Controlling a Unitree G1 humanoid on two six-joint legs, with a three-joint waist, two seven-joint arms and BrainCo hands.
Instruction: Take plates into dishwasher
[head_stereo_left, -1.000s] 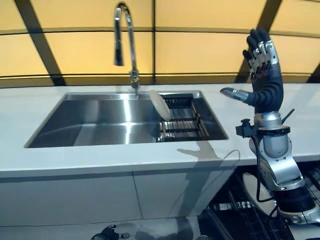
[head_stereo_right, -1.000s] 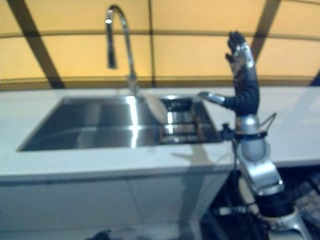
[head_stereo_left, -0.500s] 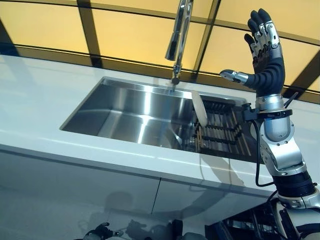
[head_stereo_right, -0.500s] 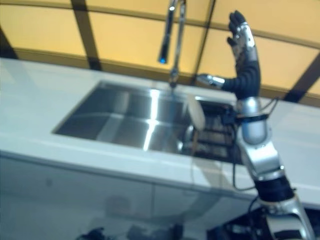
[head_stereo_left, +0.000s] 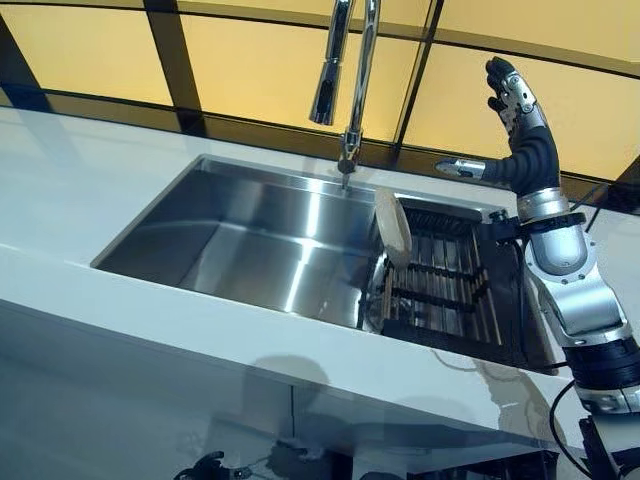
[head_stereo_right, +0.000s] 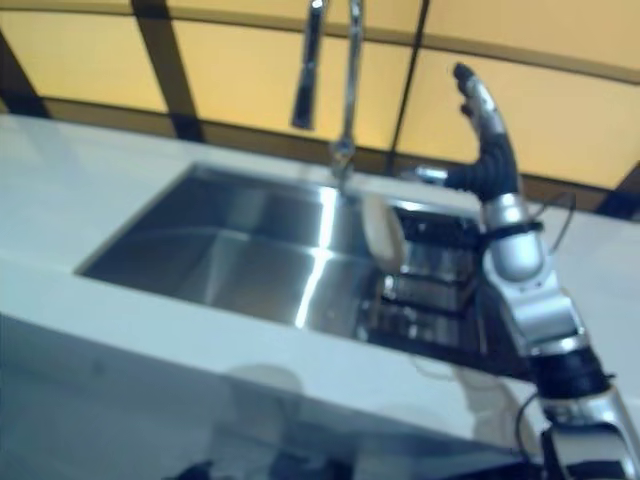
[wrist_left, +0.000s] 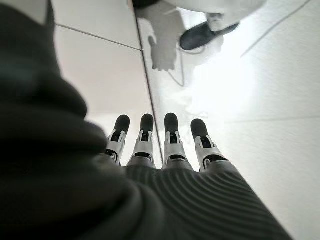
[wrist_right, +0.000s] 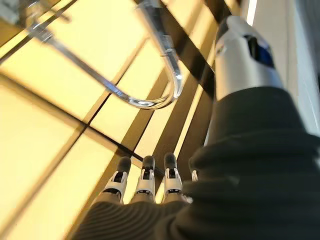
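A pale plate (head_stereo_left: 393, 226) stands on edge in a dark wire rack (head_stereo_left: 447, 285) at the right end of the steel sink (head_stereo_left: 250, 240); it also shows in the right eye view (head_stereo_right: 382, 232). My right hand (head_stereo_left: 512, 130) is raised above the rack's far right corner, fingers straight and thumb spread, holding nothing. In its wrist view the fingers (wrist_right: 145, 181) point at the faucet and yellow wall. My left hand (wrist_left: 160, 145) shows at the bottom edge of the left eye view and in its own wrist view, fingers straight, hanging over the pale floor, empty.
A tall chrome faucet (head_stereo_left: 352, 70) rises behind the sink, just left of the plate. A white countertop (head_stereo_left: 60, 190) surrounds the sink. A yellow panelled wall with dark strips (head_stereo_left: 250, 60) backs it. White cabinet fronts (head_stereo_left: 120, 400) run below.
The camera has shifted, so the sink sits more to the right and closer. My right hand has lowered slightly toward the rack and stays open.
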